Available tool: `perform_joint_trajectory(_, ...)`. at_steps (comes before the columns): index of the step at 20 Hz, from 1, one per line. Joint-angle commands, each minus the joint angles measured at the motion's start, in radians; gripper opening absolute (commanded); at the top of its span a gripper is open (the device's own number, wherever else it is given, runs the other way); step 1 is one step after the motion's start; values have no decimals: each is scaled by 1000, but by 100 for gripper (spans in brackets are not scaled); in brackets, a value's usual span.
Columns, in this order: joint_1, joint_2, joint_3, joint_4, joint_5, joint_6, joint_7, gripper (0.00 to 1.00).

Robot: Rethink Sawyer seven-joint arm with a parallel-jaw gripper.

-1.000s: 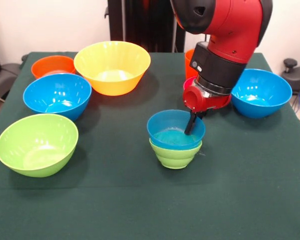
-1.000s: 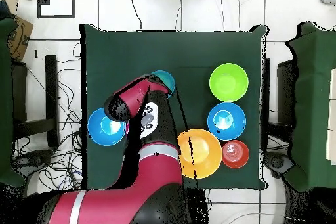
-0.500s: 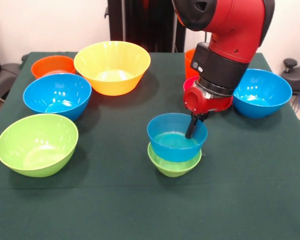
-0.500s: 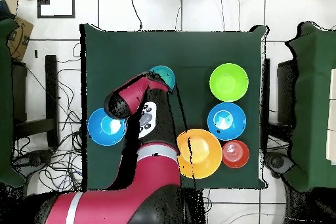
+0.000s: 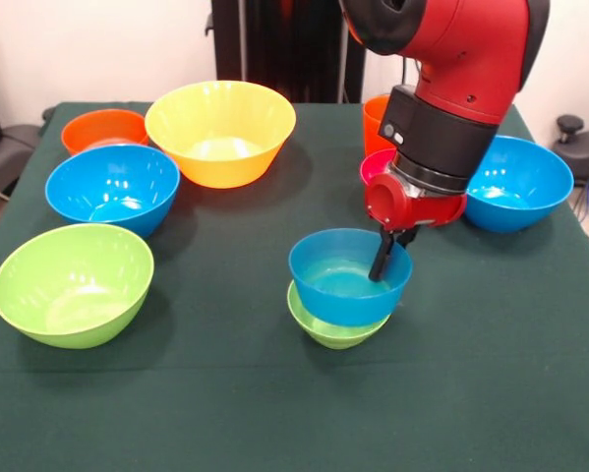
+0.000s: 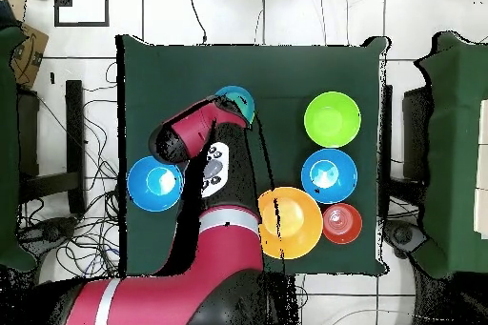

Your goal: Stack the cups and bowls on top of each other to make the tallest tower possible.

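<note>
Right now the gripper dips inside the small blue bowl, against its robot-side wall; its jaws are closed on it. That bowl is held just above the green bowl.

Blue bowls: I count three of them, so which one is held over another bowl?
The small blue bowl under the gripper. It is held over a small green bowl; the other two blue bowls sit directly on the cloth.

A small blue bowl is held just above a small green bowl; a yellow bowl, a lime bowl and two larger blue bowls stand apart.
</note>
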Motion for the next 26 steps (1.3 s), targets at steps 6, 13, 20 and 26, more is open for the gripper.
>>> perform_joint_trajectory(6, -13, 64, 56, -44, 32, 123, 14, 0)
perform_joint_trajectory(13, -8, 77, 52, -50, 41, 175, -12, 0)
perform_joint_trajectory(20, -3, 83, 52, -60, 40, 201, -10, 0)
perform_joint_trajectory(26, -1, 81, 53, -56, 35, 188, -7, 0)
